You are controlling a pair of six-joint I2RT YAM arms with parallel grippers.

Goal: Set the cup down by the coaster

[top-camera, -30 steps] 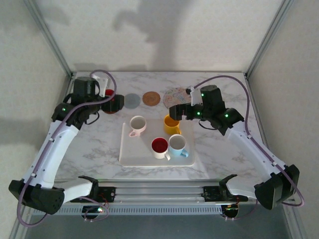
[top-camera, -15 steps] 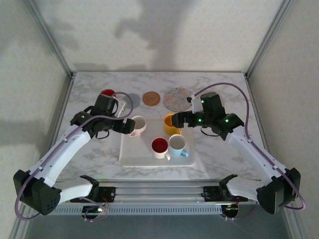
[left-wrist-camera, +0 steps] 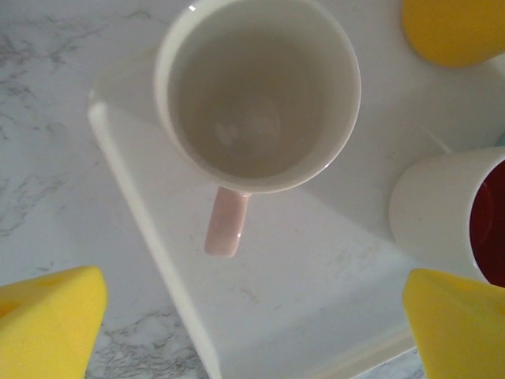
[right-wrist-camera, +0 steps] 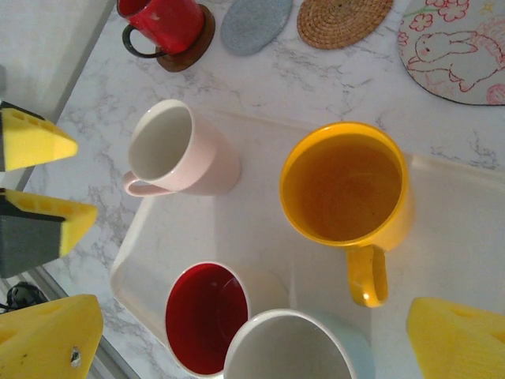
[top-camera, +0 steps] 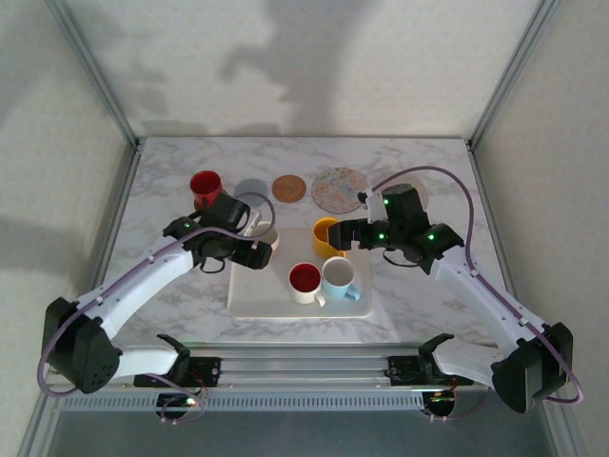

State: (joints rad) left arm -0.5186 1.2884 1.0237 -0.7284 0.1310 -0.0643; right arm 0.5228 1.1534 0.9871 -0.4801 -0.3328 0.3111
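Cup: the pink cup (left-wrist-camera: 258, 95) stands upright at the back-left corner of the tray (left-wrist-camera: 316, 268), not yet lifted, its handle pointing toward the gap between the pads.
Left gripper: the left gripper (left-wrist-camera: 252, 332) was at the back beside the red cup a second ago. It has swung over to the tray and now hangs right above the pink cup, spread wide and holding nothing.
Red cup: the red cup (top-camera: 205, 186) stands on the brown coaster (right-wrist-camera: 193, 49), with no grip on it.
Right gripper: the right gripper (right-wrist-camera: 252, 316) has eased in closer over the yellow cup (right-wrist-camera: 347, 185), also wide apart and empty.
Meaning: one cup looks delivered. The pink one is likely next, probably for the grey coaster (top-camera: 249, 188) just behind the tray.
Next need: drop lower and close on the cup's wall or handle before lifting.
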